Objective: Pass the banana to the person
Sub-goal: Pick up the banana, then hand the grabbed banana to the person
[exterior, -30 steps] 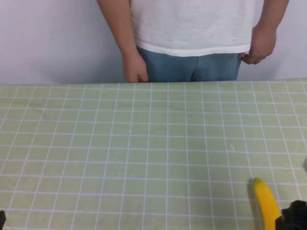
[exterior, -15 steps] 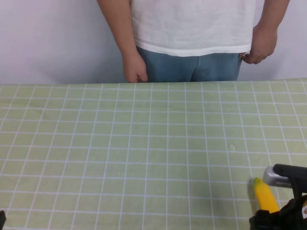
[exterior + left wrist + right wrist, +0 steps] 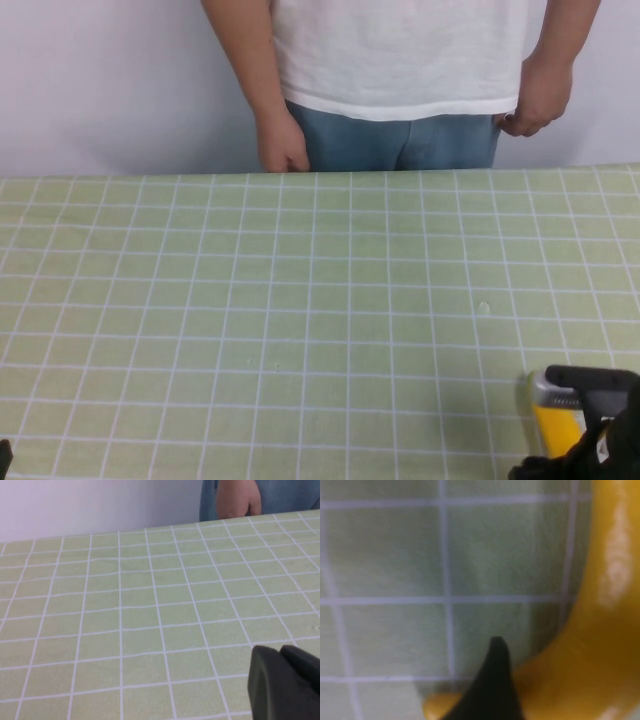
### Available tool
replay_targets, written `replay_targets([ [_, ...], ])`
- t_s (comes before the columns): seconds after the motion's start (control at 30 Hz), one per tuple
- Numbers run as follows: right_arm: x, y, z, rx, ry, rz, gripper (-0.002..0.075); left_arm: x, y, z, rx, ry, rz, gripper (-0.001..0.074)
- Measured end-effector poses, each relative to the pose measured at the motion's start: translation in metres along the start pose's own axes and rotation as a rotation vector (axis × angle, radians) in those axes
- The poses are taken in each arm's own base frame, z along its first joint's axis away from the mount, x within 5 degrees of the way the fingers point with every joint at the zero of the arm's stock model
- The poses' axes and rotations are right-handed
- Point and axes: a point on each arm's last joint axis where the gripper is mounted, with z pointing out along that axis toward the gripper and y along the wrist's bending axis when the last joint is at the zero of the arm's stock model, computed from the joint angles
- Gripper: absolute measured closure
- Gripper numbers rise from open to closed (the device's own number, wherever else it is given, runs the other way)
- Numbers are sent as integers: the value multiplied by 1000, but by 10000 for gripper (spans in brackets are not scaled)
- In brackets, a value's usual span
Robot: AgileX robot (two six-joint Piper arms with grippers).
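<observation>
Green checked cloth covers the tabletop (image 3: 300, 300), and the person in a white T-shirt and blue jeans (image 3: 400, 70) waits at its far edge. Since a second ago the right gripper (image 3: 585, 425) has descended over the bright yellow curved banana (image 3: 556, 425) at the near right corner; its fingers are open. The left gripper (image 3: 285, 682) sits parked near-left, fingers closed. Grasping looks imminent.

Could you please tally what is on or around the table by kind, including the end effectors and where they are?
Banana, near right on the tablecloth: 1
Person, standing at the far edge: 1
End effectors: 2, the right end effector over the banana, the left end effector raised at the near left
Total: 4
</observation>
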Motion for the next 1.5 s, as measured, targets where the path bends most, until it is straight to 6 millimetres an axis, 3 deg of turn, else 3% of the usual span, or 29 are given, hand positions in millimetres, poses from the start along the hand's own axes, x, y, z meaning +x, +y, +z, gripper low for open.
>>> replay_targets([
  [0.07, 0, -1, 6, 17, 25, 1, 220, 0, 0, 0, -2, 0, 6, 734],
  [0.17, 1, -1, 10, 31, 45, -6, 464, 0, 0, 0, -2, 0, 6, 734],
  [0.33, 0, 0, 6, 22, 31, -12, 463, 0, 0, 0, 0, 0, 0, 734],
  [0.53, -8, 5, -20, -5, -40, -47, 463, 0, 0, 0, 0, 0, 0, 734],
  [0.77, -40, 21, -84, -43, -265, -140, 463, 0, 0, 0, -2, 0, 6, 734],
  [0.93, -66, 28, -131, 31, -434, -245, 463, 0, 0, 0, -2, 0, 6, 734],
  [1.03, -80, 33, -160, 63, -539, -337, 463, 0, 0, 0, -2, 0, 6, 734],
  [1.2, -93, 49, -196, 72, -639, -646, 463, 0, 0, 0, -2, 0, 6, 734],
  [1.5, -120, 90, -215, 70, -569, -1094, 463, 0, 0, 0, -2, 0, 6, 734],
])
